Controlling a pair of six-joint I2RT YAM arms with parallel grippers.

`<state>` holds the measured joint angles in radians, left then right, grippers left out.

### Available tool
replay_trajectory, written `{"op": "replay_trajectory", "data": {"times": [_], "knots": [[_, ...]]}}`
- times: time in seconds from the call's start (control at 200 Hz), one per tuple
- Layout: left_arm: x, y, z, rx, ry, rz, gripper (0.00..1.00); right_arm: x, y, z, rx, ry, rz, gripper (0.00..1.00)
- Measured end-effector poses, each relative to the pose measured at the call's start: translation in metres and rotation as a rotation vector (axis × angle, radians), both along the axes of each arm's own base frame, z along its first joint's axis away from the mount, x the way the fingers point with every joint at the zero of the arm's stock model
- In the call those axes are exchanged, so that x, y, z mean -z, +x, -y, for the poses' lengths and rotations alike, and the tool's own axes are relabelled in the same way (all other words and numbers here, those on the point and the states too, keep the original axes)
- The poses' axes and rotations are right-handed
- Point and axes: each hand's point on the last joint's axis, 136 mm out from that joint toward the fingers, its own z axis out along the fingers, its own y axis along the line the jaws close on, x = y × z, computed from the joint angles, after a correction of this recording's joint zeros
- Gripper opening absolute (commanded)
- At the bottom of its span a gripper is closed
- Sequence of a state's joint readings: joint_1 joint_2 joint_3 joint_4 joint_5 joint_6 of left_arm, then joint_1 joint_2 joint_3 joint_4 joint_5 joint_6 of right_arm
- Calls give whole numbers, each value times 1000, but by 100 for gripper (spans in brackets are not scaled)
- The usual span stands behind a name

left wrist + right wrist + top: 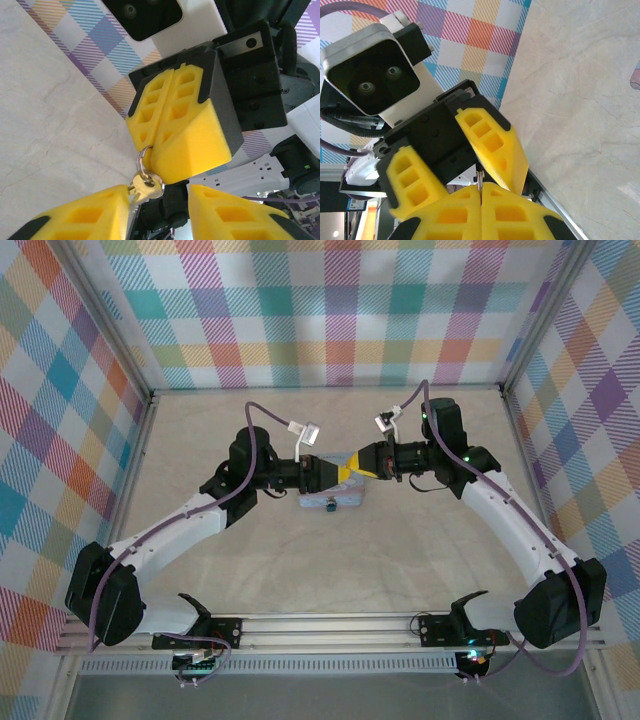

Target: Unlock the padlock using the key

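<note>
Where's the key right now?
Left wrist view, bottom centre: the small yellow-headed key hangs by its metal ring from the shut right gripper, between the open left gripper's yellow fingers.

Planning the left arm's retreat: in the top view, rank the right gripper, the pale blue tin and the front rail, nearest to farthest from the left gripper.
1. The right gripper: tip to tip with the left gripper, on its right.
2. The pale blue tin: on the table, just to the near side.
3. The front rail: along the table's near edge.
</note>
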<state>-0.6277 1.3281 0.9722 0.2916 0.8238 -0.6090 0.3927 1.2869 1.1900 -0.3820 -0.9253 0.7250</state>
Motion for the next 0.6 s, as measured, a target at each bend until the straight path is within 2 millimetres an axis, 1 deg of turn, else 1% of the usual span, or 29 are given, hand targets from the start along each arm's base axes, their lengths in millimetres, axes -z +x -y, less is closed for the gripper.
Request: {"op": "replay_trajectory", "data": {"times": [0.095,0.395,0.445,0.6], "knots": [[5,0,0,-4,8,-11,21,0,0,1,3,0,2,0],[5,0,-2,-8,11,3,6,1,0,2,7,-1,0,0],[5,-1,-2,-8,14,11,0,2,0,3,9,-2,-1,0],[7,-1,-1,-11,20,10,0,2,-2,4,9,-1,-1,0]]}}
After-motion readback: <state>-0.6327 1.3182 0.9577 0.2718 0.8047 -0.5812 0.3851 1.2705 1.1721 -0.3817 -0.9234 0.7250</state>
